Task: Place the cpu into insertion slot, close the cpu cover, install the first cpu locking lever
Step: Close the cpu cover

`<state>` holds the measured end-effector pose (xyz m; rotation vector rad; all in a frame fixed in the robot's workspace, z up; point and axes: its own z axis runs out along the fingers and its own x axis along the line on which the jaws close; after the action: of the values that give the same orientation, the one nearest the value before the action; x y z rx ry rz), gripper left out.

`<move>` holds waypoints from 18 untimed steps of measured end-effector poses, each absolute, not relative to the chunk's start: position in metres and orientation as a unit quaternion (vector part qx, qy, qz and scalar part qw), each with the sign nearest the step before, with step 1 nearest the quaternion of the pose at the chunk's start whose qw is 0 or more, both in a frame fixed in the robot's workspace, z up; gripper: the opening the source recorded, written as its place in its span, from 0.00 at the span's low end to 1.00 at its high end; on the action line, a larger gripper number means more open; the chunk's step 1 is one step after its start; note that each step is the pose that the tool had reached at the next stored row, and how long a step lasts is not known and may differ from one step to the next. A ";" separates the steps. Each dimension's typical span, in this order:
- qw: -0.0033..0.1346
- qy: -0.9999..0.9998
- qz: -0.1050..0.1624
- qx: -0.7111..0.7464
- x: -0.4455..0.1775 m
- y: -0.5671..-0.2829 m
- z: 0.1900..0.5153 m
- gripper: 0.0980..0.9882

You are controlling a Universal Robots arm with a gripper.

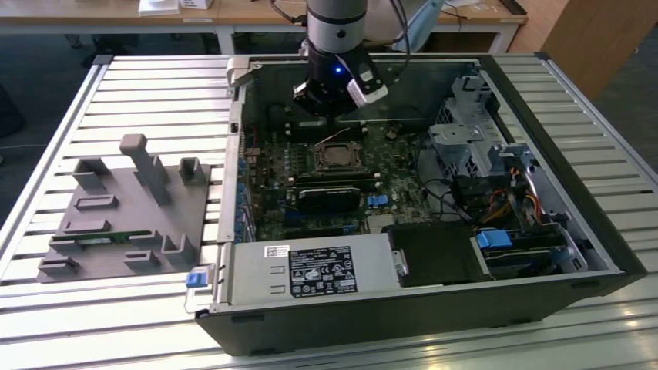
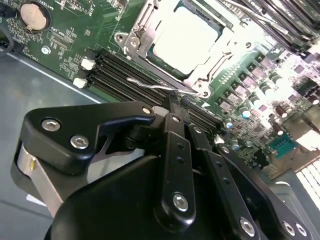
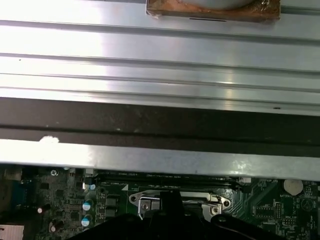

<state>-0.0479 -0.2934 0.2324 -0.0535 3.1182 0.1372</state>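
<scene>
Hovering our gripper [image 2: 172, 100], fingers together and empty, just beside the lever [image 2: 160, 86], we see the cpu [image 2: 186, 40] seated under its cover [image 2: 137, 35]; a slip could scrape the board [image 2: 60, 45].

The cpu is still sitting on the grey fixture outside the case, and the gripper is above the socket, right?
Not quite. The second wrist view shows the cpu already seated in the insertion slot on the motherboard. The gripper is indeed over the socket area.

Pale silver cpu [image 2: 186, 37], green circuit board [image 2: 65, 40], black pincer [image 2: 172, 107]
</scene>
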 end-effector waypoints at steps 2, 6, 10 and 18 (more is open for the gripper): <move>0.010 0.999 0.044 -0.018 -0.047 -0.293 0.230 0.01; 0.010 0.999 0.044 -0.018 -0.043 -0.292 0.226 0.01; 0.010 0.999 0.044 -0.016 -0.040 -0.290 0.225 0.01; 0.010 0.999 0.043 -0.014 -0.032 -0.287 0.221 0.01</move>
<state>-0.0322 -0.2870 0.2207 -0.0451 3.1182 0.1356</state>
